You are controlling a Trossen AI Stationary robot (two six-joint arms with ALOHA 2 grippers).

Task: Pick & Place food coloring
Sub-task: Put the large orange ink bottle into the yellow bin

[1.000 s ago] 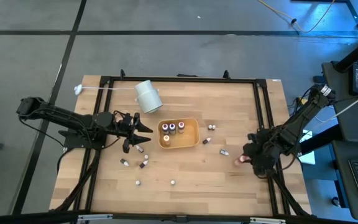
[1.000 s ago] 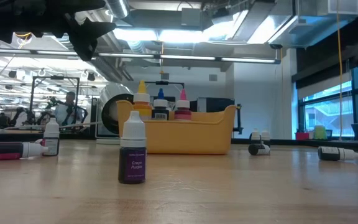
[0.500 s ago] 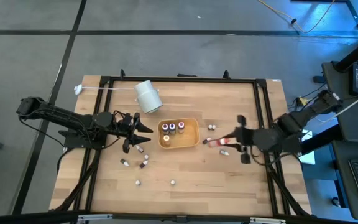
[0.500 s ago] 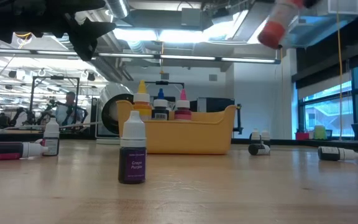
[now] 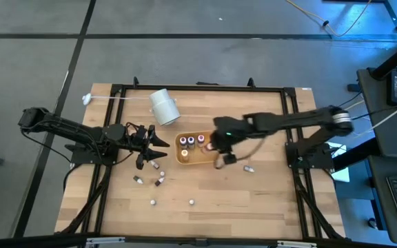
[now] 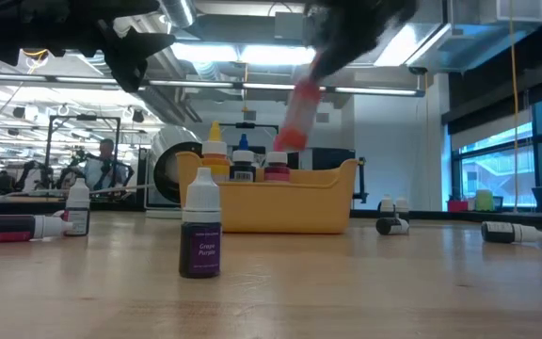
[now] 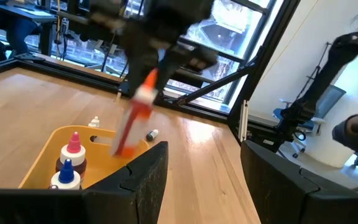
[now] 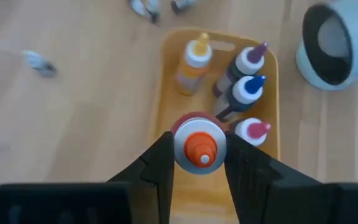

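Right gripper (image 8: 197, 163) clamped on a red bottle (image 8: 197, 145), hanging over the orange tray (image 8: 166, 56) beside four bottles (image 8: 246, 92) standing inside. Likely light, stiff, slick plastic; best pinched across the body, below the cap. Farther off: more bottles (image 5: 158, 182) loose on the table (image 5: 267, 200), left gripper (image 5: 154, 146) spread apart and waiting beside the tray.

A: What sits at the centre of the wooden table (image 5: 253, 200)?

B: An orange tray (image 5: 214, 155). Up and left of it in the high view, a white cylinder (image 5: 163, 107) lies on its side.

A: And in the low view?

B: At the left edge, a person (image 6: 104, 165) far off in the room. Windows (image 6: 497, 165) on the right.
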